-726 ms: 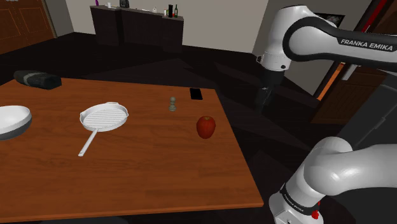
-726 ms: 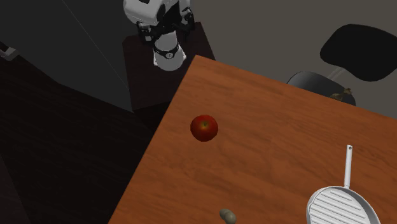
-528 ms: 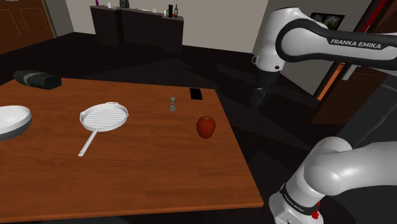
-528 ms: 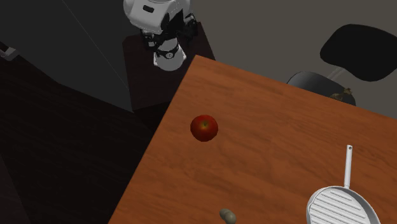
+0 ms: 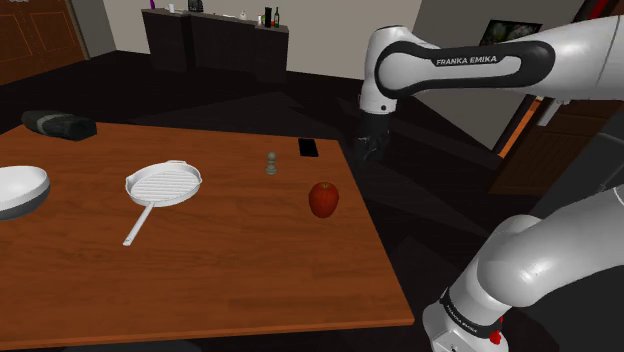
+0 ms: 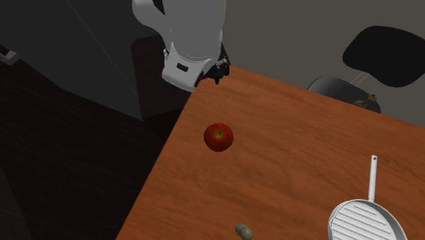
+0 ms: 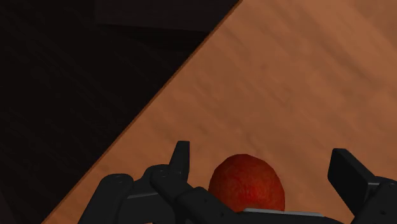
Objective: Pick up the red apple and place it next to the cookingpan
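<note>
**Black claw spread wide near the counter's corner, red apple lying free**

Black and empty, the claw (image 7: pixel 261 156) has its two fingers (image 7: pixel 180 159) well apart with nothing clasped between them. In the wrist view the red apple (image 7: pixel 247 184) shows in the gap between them, lying on the counter (image 7: pixel 305 76) and touching neither finger.

In the shoulder view the claw (image 5: pixel 365 148) hangs from the white arm (image 5: pixel 450 70) near the counter's far corner, above and apart from the apple (image 5: pixel 323 199). The second exterior view puts the claw (image 6: pixel 216 71) over that same corner.

The apple (image 6: pixel 218 137) rests on the brown wooden counter (image 5: pixel 220 260), close to the edge on the shoulder view's right. Just past it stand a small grey-green shaker (image 5: pixel 271 163) and a flat black slab (image 5: pixel 308 148).

Well apart from the apple, toward the shoulder view's left, lies the pale ridged pan (image 5: pixel 162 184), its long handle pointing at the near edge. Beyond it are a white bowl (image 5: pixel 20 190) and a dark bundle (image 5: pixel 60 125).
</note>
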